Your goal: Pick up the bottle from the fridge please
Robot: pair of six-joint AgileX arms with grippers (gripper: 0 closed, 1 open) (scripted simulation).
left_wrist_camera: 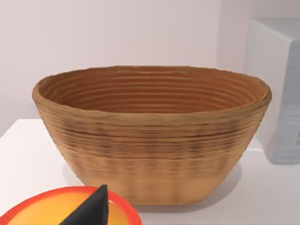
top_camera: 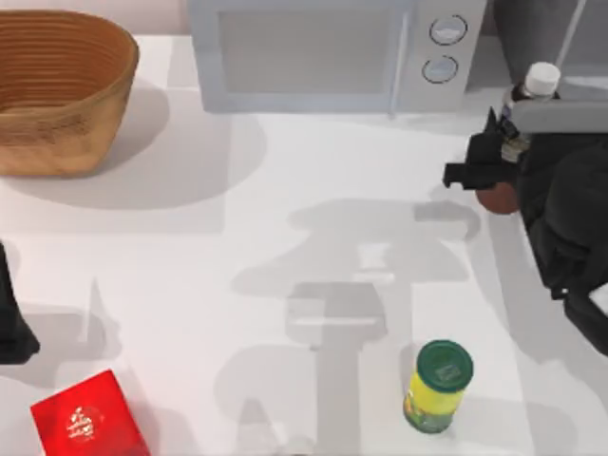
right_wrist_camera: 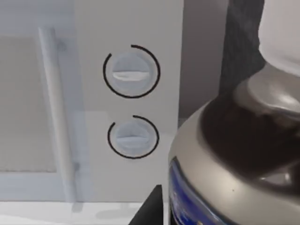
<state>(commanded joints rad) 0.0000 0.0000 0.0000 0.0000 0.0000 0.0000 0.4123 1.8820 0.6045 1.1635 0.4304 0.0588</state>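
Left gripper idling at table's left edge, fingers' state impossible to tell. Wicker basket sitting far left, holding nothing. White microwave standing at back centre, door shut. Bottle standing upright at far right, cap pointing up, right gripper clamping its body.

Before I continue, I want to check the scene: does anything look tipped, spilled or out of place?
Nothing looks spilled or damaged. The bottle is at the right gripper, beside the microwave; the yellow jar stands upright, and so does the basket.
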